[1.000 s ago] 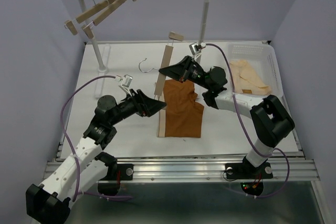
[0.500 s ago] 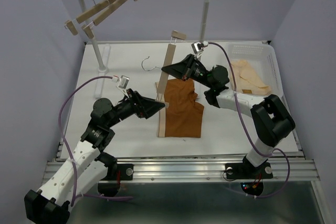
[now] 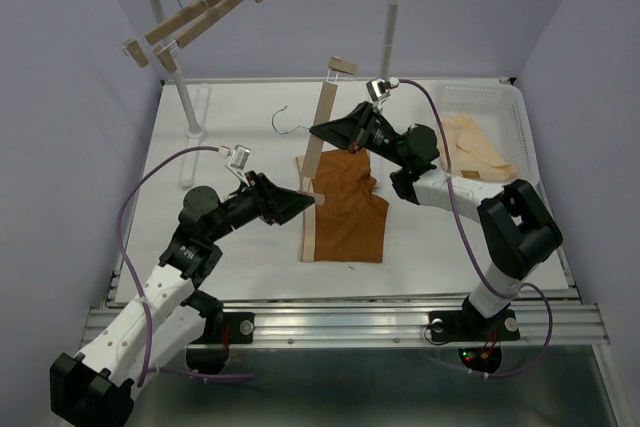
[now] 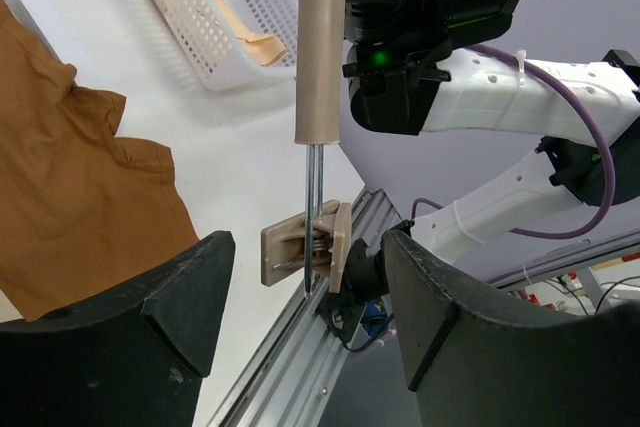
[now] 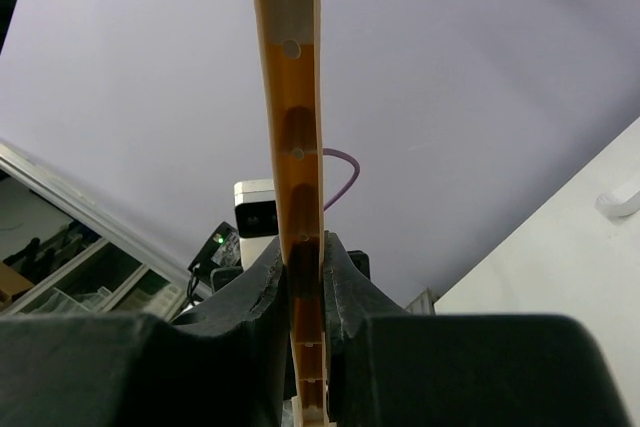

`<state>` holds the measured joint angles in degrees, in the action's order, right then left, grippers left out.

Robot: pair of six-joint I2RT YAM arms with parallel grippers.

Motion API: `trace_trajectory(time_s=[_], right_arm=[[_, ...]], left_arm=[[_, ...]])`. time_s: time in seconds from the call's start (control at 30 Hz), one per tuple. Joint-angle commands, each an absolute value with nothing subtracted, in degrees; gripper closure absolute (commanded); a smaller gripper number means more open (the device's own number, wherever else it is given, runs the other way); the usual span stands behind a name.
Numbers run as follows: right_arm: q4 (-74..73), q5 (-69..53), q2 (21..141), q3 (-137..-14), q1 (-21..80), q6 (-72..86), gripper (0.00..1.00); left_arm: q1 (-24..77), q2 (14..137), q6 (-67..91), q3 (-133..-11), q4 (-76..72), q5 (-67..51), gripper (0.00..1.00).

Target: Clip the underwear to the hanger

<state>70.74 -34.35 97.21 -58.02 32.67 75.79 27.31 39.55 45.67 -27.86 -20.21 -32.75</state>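
My right jaws are clamped on the hanger [image 3: 322,112], tilted up mid-frame beside the underwear [image 3: 350,212] lying flat on the tabletop [image 3: 240,117], while my left jaws gape empty around its lower clip [image 4: 305,247], so I should pinch that clip squarely.

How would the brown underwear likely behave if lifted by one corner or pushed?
The underwear would probably drape limply: it lies flat with wavy, creased edges on the table. It looks thin, so it is likely light. Pushed, it would probably bunch up rather than slide.
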Motion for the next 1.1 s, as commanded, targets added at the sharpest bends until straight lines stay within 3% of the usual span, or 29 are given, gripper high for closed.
trace_trajectory(time_s=[0.0,0.13,0.27,0.33,0.43,0.47,0.53,0.57,0.9,0.93,0.97,1.03,1.07], right_arm=[[75.6,-35.3,97.2,-59.9,32.3,76.6,0.99],[75.8,-35.2,97.2,-59.6,32.3,76.8,0.99],[75.9,-35.1,97.2,-59.4,32.3,76.9,0.99],[75.9,-35.1,97.3,-59.3,32.3,76.9,0.99],[75.8,-34.9,97.1,-59.2,32.3,76.8,0.99],[75.8,-34.8,97.1,-59.1,32.3,76.8,0.99],[75.8,-34.9,97.2,-59.0,32.3,76.7,0.99],[75.7,-34.9,97.1,-59.0,32.3,76.6,0.99],[75.3,-34.6,97.6,-58.6,32.3,76.5,0.99],[75.5,-34.5,97.6,-58.6,32.3,76.5,0.99],[75.5,-34.4,97.6,-58.6,32.3,76.7,0.99],[75.9,-34.2,97.7,-58.9,32.3,77.1,0.99],[76.1,-34.3,97.9,-59.0,32.3,77.3,0.99]], left_arm=[[27.5,38.7,45.3,-27.9,-25.8,-33.0,0.28],[27.5,38.5,45.1,-27.9,-26.2,-32.9,0.3],[27.6,38.8,45.1,-27.9,-26.4,-33.3,0.49],[27.5,38.7,45.1,-27.7,-26.5,-33.4,0.53],[27.5,38.2,45.3,-27.4,-26.6,-33.2,0.68],[27.5,38.1,45.5,-27.2,-26.7,-32.9,0.79],[27.5,37.6,45.7,-27.1,-26.8,-32.8,0.9],[27.5,37.4,46.2,-26.9,-26.8,-32.5,1.0],[27.5,35.0,46.7,-25.1,-28.6,-31.5,0.99],[27.5,35.5,46.7,-25.5,-28.6,-31.9,0.92],[27.6,35.9,46.7,-25.6,-28.6,-32.4,0.74],[27.5,37.3,46.5,-25.8,-28.7,-32.8,0.66],[27.5,37.9,46.4,-26.1,-28.7,-33.2,0.56]])
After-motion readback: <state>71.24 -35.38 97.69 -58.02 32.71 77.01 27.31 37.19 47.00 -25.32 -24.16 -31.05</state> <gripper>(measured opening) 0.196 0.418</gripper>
